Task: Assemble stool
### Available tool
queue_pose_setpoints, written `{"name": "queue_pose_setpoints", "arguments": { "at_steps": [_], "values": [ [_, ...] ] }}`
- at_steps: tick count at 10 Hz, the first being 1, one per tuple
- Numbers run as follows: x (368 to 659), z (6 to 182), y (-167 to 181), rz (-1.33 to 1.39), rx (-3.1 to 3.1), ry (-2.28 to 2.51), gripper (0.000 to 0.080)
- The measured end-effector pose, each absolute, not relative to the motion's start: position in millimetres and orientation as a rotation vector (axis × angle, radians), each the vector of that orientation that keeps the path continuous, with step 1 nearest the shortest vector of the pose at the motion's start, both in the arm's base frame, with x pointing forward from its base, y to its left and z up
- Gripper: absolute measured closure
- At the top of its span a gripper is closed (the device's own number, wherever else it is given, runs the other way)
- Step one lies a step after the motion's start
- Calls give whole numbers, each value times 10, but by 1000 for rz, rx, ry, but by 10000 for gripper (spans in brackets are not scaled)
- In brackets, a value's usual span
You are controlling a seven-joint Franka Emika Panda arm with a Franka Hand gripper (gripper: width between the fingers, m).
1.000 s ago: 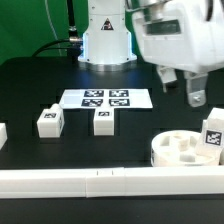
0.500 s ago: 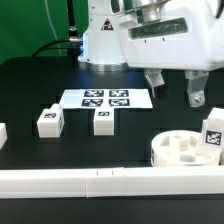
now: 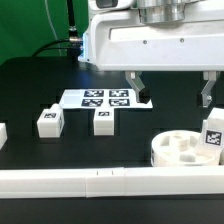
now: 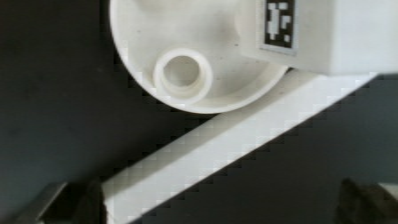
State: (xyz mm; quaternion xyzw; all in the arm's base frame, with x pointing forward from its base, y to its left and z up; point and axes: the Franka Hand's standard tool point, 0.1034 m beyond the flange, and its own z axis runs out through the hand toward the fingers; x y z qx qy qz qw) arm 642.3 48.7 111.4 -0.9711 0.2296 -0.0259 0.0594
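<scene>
**A:** Where is the stool right now?

**B:** The seat disc [image 3: 180, 152] lies on the black table [image 3: 30, 90] toward the exterior view's right, just behind the long white rail [image 3: 90, 182]. 1 tagged leg [image 3: 213, 136] stands at its rim, and I cannot tell whether it sits in a socket. A second leg [image 3: 48, 121] and a third leg [image 3: 103, 121] lie loose, well apart from the disc, just in front of the marker board [image 3: 105, 98].

**A:** And the gripper?

**B:** The gripper [image 3: 173, 95] hangs above the table near the disc. Its 2 fingers [image 3: 140, 92] are spread wide with nothing between them.

**A:** How would the parts handle?

**B:** I judge them to be stiff, light plastic, smooth enough to slip. A leg is a small block, so take it across 2 flat opposite sides and keep it upright. The disc looks too broad to take across its full width, so a hold on its wall at a pocket seems safer. Being light, it could slide when a leg is pressed in, though the rail beside it may brace it.

**A:** What does each view add?

**B:** The wrist view looks straight down. It shows 1 round socket hole [image 4: 183, 72] near the disc's edge and the rail running just beside that edge, the first of which is less clear in the exterior view. It misses the 2 loose legs and the marker board. Only the exterior view shows those, along with the full gap between the fingers.
</scene>
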Motion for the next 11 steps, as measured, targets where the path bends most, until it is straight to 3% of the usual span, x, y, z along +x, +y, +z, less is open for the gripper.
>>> {"name": "queue_pose_setpoints", "arguments": {
  "at_steps": [2, 4, 6, 10, 11],
  "values": [
    [6427, 1115, 465, -96, -2996, 469, 150],
    [6396, 1092, 216, -144, -3064, 24, 150],
    [6283, 1038, 3, -129, -3062, 60, 150],
    [6276, 1016, 8, -138, -3064, 62, 150],
    [6158, 933, -88, -161, -3077, 110, 150]
  ]
}}
